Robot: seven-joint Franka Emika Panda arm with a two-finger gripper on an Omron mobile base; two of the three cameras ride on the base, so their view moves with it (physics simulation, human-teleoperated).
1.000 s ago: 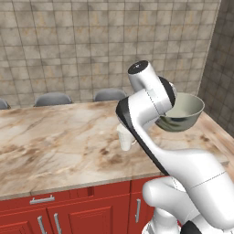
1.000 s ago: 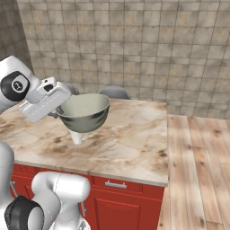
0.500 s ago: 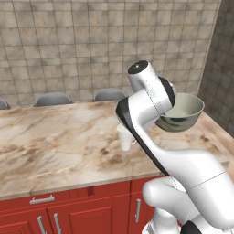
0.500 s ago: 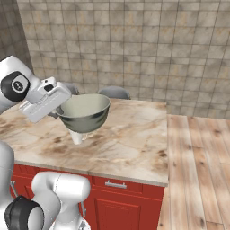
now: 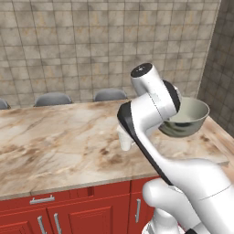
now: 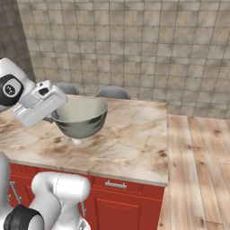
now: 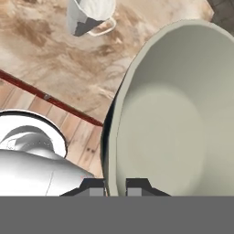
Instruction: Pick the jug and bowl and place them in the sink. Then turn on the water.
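Two small dark fingertips of the pincer (image 7: 115,185) pinch the rim of the bowl (image 7: 178,109) tight. It hangs in the air above the marble surface (image 5: 59,146), tipped a little, with its pale inside showing. On that surface, the white jug (image 7: 89,16) stands upright near the front edge, just below the bowl.

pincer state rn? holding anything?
Pincer: shut on the bowl rim, bowl lifted above the counter.
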